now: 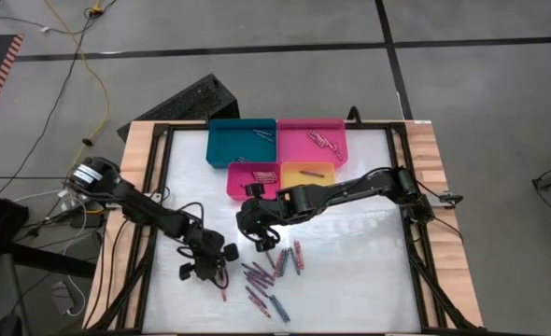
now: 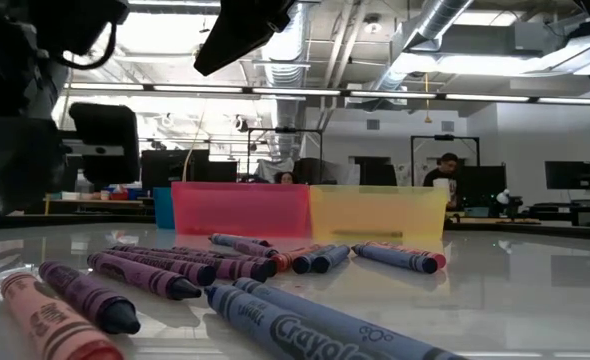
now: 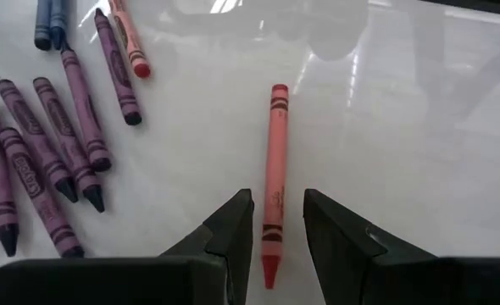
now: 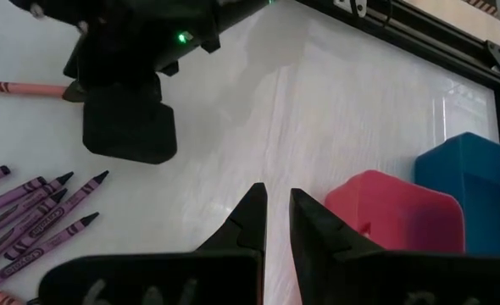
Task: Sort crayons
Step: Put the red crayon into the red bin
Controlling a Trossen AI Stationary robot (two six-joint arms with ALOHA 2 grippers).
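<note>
Red paper-wrapped crayon (image 3: 275, 182) lies between the parted, non-gripping fingers of the left gripper (image 3: 277, 222), lower centre. Right gripper (image 4: 277, 212): narrow gap, holding nothing, mid-frame.

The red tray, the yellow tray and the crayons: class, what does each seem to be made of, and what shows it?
Red tray and yellow tray: probably thin plastic with a smooth finish, since light glows through their walls.
Crayons: seemingly wax sticks in matte printed paper wrappers, with bare pointed tips showing past the paper.
</note>
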